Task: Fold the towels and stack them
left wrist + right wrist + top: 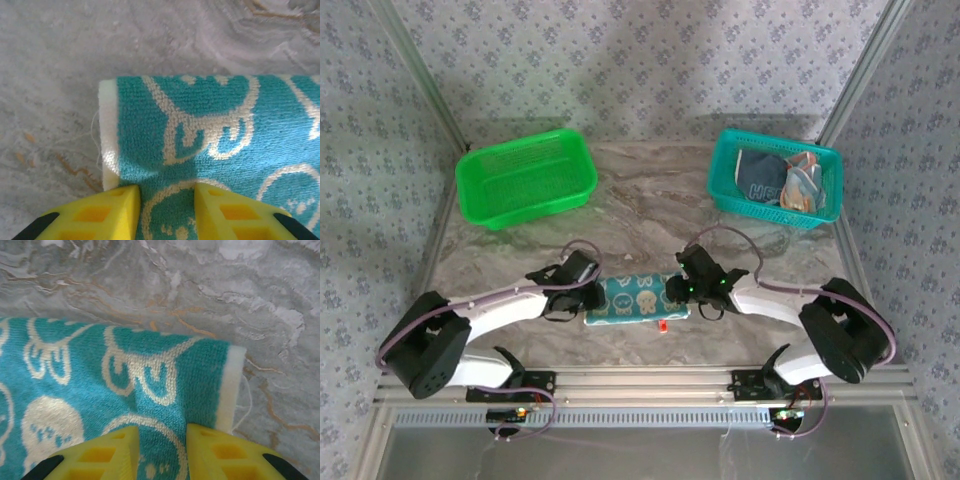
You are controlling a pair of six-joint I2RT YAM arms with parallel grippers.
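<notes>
Marbled grey stone-look tabletop (650, 200) with patterned wallpaper all round. Dead centre, a bit toward 6 o'clock, sits the teal towel (638, 298). It's a flat long rectangle of nubby terry with white cartoon figures and a cream strip along each short edge.

The left gripper (586, 298) is at the towel's 9 o'clock end and the right gripper (686, 290) at the 3 o'clock end. On both wrist cams the chunky yellow plastic fingers (105, 210) straddle the cloth with a gap between them and terry filling it. Can't honestly tell if either one is really pinching or just resting there.

Out at 10 o'clock there's a bright green mesh basket (525, 143). At 2 o'clock a teal mesh basket (780, 137) holds a crumpled dark slate-blue towel (758, 180) and a light blue towel (803, 185).
</notes>
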